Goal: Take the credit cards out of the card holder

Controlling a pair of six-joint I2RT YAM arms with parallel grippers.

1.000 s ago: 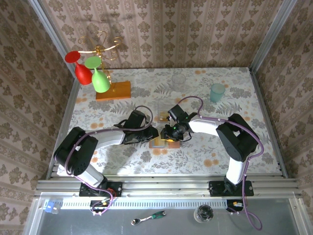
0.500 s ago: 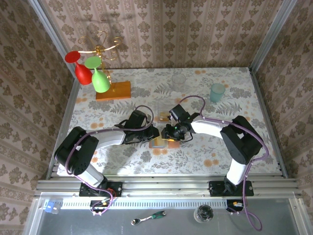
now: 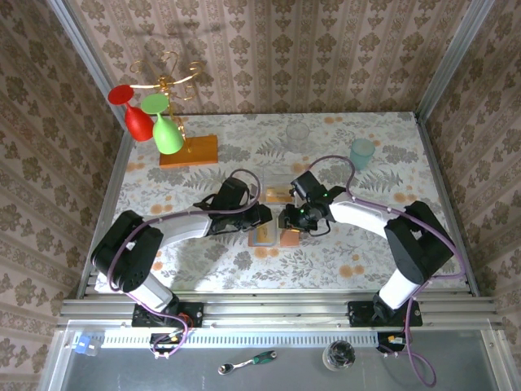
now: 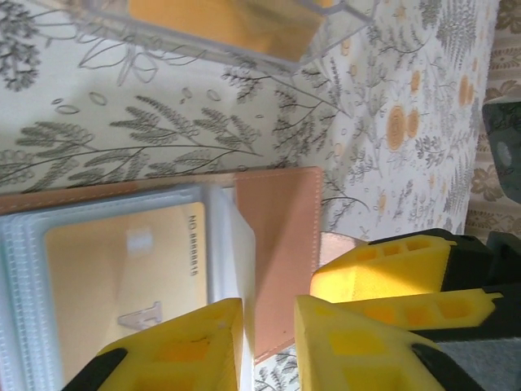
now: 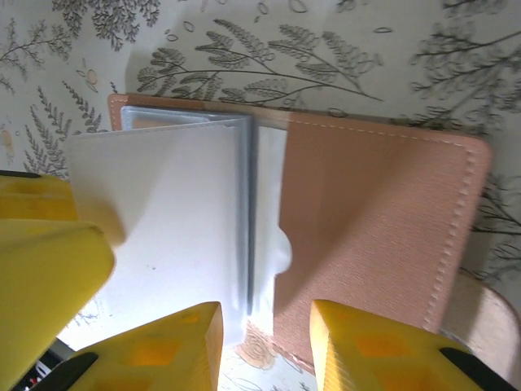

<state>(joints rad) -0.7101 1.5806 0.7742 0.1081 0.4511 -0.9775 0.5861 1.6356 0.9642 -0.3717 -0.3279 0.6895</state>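
Floral-print tablecloth [image 3: 203,252], walled in patterned paper: your work surface.

Item one: reddish-brown leather card holder [image 4: 281,236], lying open at the table's centre between your two arms. It sits just near of a clear plastic box [image 3: 279,193] with something orange inside. One orange-tan plastic credit card [image 4: 122,277] shows under a clear sleeve. In the right wrist view, pale sleeves fan over one half of the holder.

Item two: your left gripper [image 4: 267,314], yellow jaws slightly apart, an edge of the leather flap showing in the gap.

Item three: your right gripper [image 5: 267,319], jaws likewise parted, astride the holder's fold. The two grippers sit close beside each other over the holder.

Far left: an orange wooden slab [image 3: 189,151], with red and green glasses [image 3: 138,114] above it.

Far right: a teal cup [image 3: 361,152].
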